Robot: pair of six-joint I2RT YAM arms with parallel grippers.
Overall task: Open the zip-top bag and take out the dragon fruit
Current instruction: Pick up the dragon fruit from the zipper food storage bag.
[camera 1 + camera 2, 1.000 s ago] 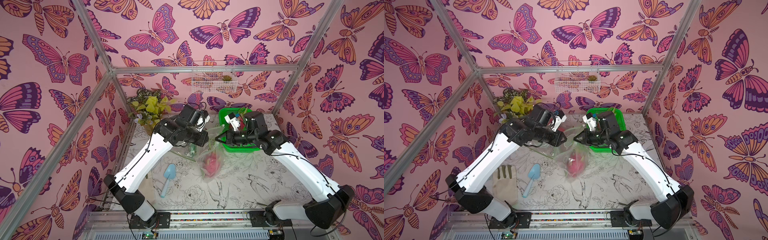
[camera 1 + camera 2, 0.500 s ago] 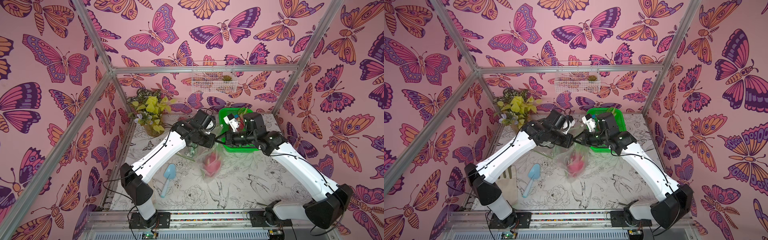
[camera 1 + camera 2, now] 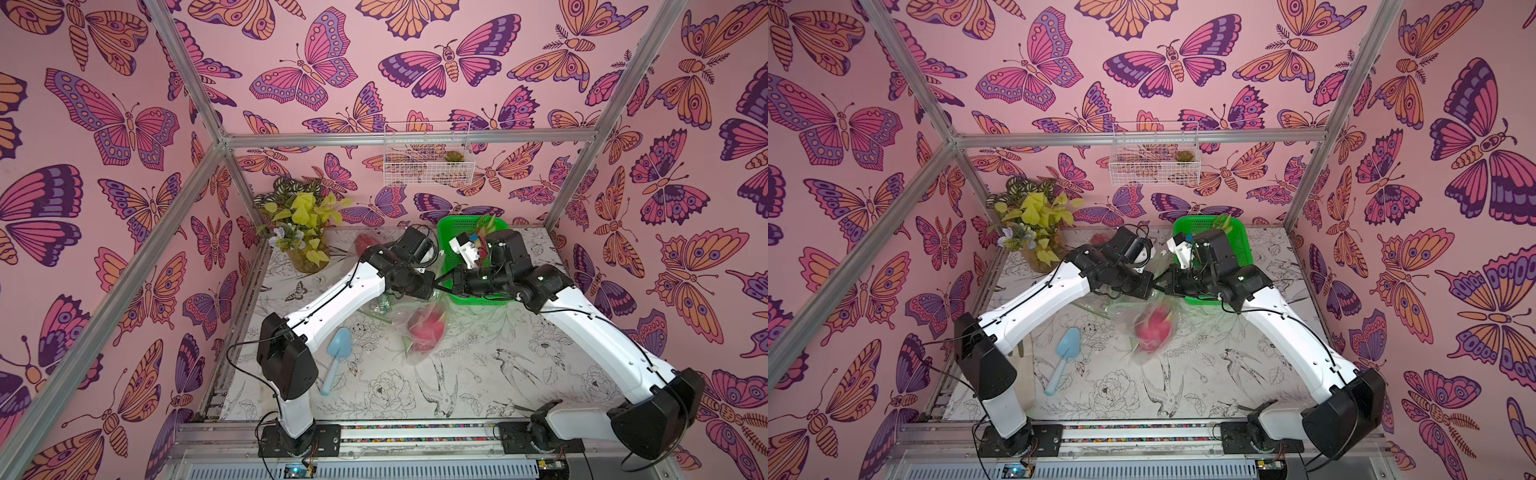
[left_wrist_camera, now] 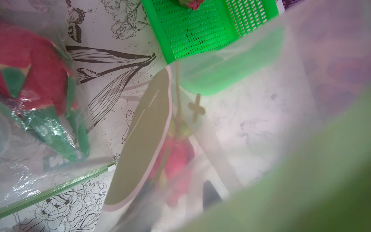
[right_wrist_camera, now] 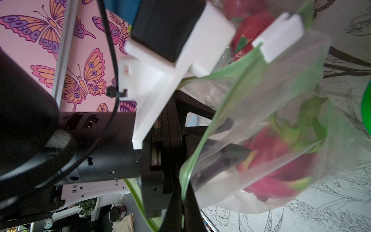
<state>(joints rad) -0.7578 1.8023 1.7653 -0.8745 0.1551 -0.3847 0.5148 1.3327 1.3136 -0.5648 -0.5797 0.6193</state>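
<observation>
Left arm has swung inward. Top views: zip-top bag (image 3: 419,322) hangs between the arms, dragon fruit (image 3: 1152,326) inside. Right wrist: right gripper (image 5: 181,202) pinches the bag's green rim; left gripper (image 5: 224,136) reaches inside, fingers parted. Left wrist: blurred plastic over part of the view (grip unclear).

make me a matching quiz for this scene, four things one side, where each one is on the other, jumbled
Things:
1. dragon fruit
2. blue scoop
3. green basket
4. wire basket

Places:
A. hung on the back wall
B. lying on the table by the left arm
C. inside the clear bag
D. at the back of the table, behind the right arm

Pairs: 1-C, 2-B, 3-D, 4-A
</observation>
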